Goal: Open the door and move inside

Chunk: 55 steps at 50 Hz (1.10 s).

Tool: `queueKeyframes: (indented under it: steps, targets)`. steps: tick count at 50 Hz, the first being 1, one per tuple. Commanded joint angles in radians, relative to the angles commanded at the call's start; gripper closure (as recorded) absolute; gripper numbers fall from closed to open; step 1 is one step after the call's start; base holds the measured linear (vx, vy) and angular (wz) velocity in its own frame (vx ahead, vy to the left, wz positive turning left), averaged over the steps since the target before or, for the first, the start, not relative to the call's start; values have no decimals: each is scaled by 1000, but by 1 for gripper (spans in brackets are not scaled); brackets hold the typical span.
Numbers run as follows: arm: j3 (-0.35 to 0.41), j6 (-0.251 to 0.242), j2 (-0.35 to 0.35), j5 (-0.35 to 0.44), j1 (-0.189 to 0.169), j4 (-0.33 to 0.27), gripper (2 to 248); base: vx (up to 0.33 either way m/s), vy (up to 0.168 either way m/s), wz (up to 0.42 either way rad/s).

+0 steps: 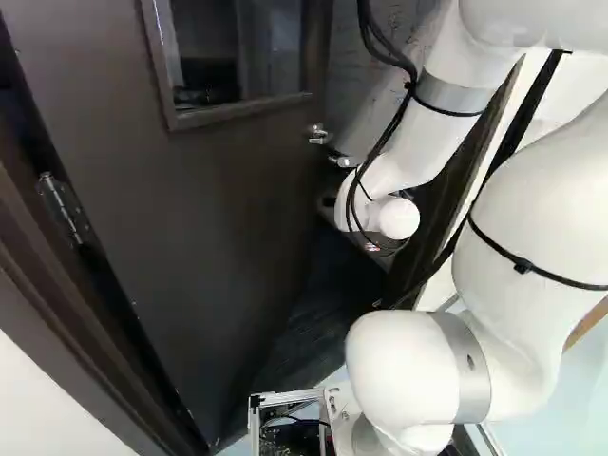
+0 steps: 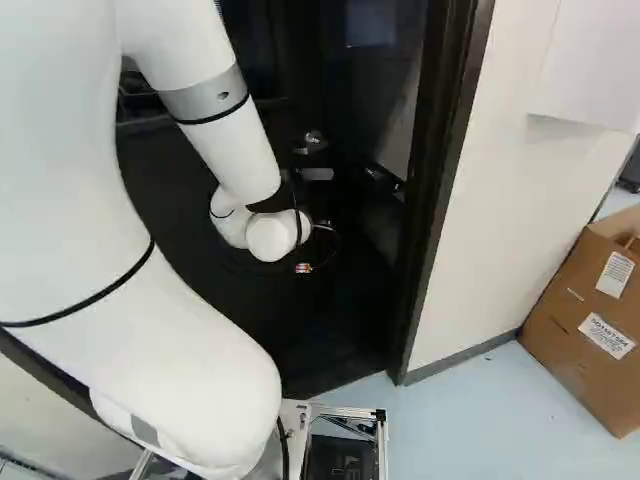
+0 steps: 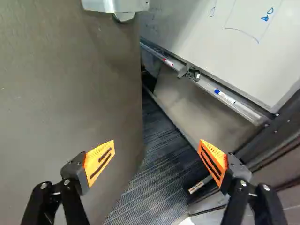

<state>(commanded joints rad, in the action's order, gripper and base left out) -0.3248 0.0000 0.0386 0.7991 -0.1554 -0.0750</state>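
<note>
The black gripper with orange pads (image 3: 156, 157) has its two fingers spread wide, holding nothing, one before the face of the dark brown door (image 3: 70, 93) and the other toward the opening; whether either touches the door, I cannot tell. The door stands ajar, its silver metal handle (image 3: 115, 4) farther ahead of the gripper. Through the gap lie dark striped carpet (image 3: 154, 178) and a whiteboard (image 3: 225, 51) with markers on its tray (image 3: 234, 105). The white arm (image 1: 418, 142) reaches toward the doorway. At the right of the right base view, a brown cardboard box (image 2: 570, 325) sits near the white wall (image 2: 520, 220)
</note>
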Motion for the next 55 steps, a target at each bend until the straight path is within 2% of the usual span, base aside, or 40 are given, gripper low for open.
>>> queueKeyframes:
  steps: [28, 55]
  targets:
    - [0, 0, 0, 0, 0, 0, 3, 92, 112, -18]
    - [-2, 0, -2, 0, 10, -6, 3, 2, 3, -1]
